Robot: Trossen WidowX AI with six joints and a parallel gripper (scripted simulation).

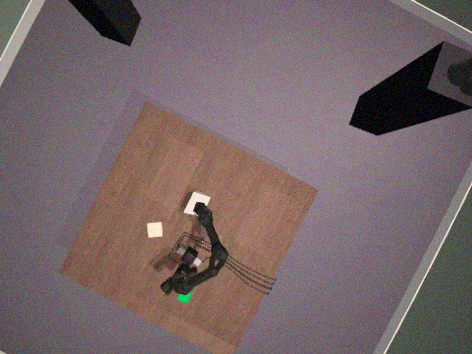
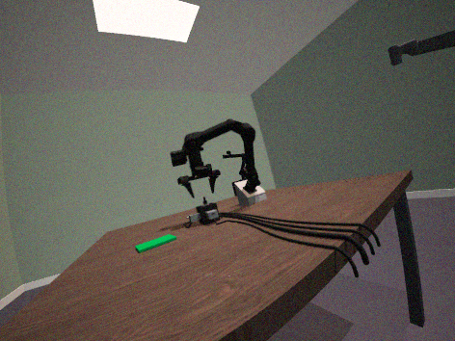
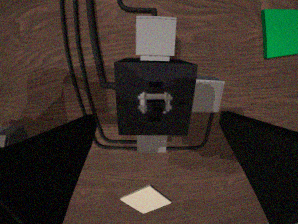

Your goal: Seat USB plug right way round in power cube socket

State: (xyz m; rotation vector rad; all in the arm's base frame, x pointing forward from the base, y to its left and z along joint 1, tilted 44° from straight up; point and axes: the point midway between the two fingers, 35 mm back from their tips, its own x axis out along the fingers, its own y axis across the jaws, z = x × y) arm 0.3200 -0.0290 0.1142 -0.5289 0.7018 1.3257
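Note:
The black power cube (image 1: 191, 250) (image 2: 208, 215) (image 3: 129, 120) stands on the table. The dark USB plug (image 2: 204, 200) (image 3: 156, 106) stands up from the cube's top, with a pale bracket shape around it in the wrist view. How deep it sits and which way round it is, I cannot tell. My gripper (image 2: 202, 195) (image 3: 158, 119) is wide open and empty, pointing down above the cube. In the wrist view its fingers are on either side of the cube, with the plug midway between them. In the top view the arm hides the fingers.
Pale plugs (image 3: 156, 36) (image 3: 209, 95) (image 3: 151, 145) stick out of the cube's sides. Black cables (image 2: 289, 222) run from it over the table edge. A green block (image 1: 185, 297) (image 2: 156, 243) (image 3: 281, 34), a cream square (image 1: 155, 230) (image 3: 146, 199) and the arm's white base (image 1: 200, 196) are also there.

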